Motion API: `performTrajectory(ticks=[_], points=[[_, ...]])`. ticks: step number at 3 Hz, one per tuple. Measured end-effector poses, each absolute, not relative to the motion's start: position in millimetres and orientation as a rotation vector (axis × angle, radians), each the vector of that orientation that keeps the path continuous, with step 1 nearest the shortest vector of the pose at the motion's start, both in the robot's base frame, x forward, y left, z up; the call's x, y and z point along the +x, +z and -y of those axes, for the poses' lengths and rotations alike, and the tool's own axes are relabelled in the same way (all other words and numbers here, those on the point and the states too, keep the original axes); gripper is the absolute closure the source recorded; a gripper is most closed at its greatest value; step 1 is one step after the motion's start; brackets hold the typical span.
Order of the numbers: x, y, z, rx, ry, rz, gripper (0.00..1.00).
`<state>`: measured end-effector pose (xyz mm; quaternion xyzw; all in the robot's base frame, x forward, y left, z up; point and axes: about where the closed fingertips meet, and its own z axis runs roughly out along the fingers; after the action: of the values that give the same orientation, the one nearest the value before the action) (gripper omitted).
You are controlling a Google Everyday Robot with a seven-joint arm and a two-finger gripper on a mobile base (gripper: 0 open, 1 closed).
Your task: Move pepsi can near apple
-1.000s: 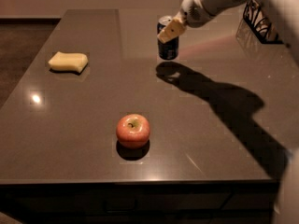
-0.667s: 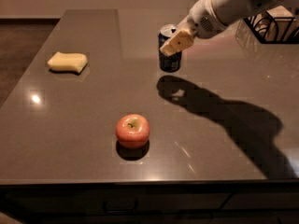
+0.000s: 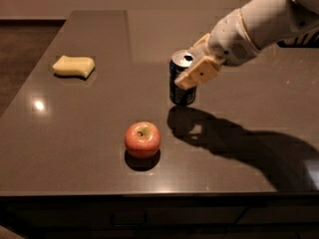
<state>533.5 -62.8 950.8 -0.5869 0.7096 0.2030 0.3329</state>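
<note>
The pepsi can is dark blue with a silver top. It is upright in my gripper, just above the dark table, right of centre. The gripper is shut on the can's upper part, one tan finger across its front. My white arm reaches in from the upper right. The apple, red-pink with a yellowish stem patch, sits on the table nearer the front edge, a little below and left of the can, with a gap between them.
A pale yellow sponge-like block lies at the table's left. A dark wire basket shows at the far right edge behind the arm. The arm's shadow falls on the table to the right.
The gripper has carried the can from the far side of the table forward, toward the apple. The apple and the sponge block have not moved.
</note>
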Motion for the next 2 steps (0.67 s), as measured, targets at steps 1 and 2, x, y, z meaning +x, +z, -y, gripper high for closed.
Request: performTrajectory(ticks=[1,2], points=[[498.5,937.7,51.0,-1.655,0.618,-1.815,1.0],[476.6,922.6,39.5,-1.755,0.699,-1.789,0.84]])
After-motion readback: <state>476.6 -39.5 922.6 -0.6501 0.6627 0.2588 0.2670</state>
